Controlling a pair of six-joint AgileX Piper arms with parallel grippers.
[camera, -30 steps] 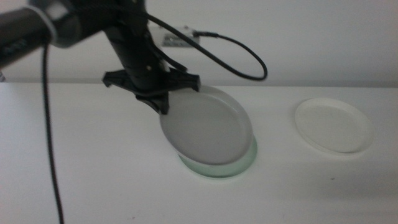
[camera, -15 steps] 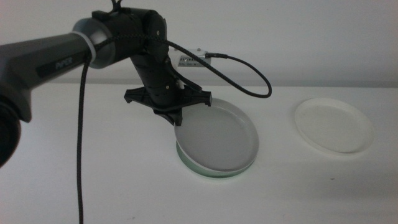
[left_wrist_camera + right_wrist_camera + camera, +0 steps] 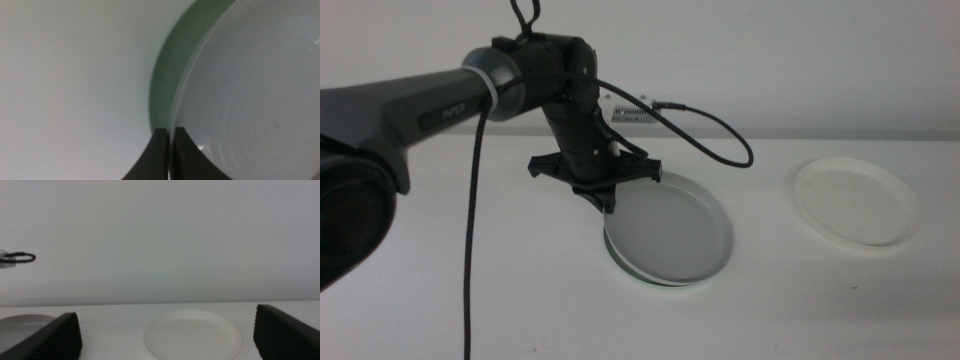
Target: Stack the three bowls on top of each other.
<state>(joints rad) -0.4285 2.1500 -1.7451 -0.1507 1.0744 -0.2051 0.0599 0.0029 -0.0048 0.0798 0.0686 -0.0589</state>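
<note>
Three bowls: grey (image 3: 670,232) on mint (image 3: 620,262), white (image 3: 857,201) apart.

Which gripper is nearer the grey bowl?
Left. The left gripper is clamped on the grey bowl's rim; the right gripper waits open, facing the white bowl.

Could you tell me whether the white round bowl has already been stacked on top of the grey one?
No, the white round bowl lies alone on the table, apart from the grey round bowl resting on the pale mint green bowl.
</note>
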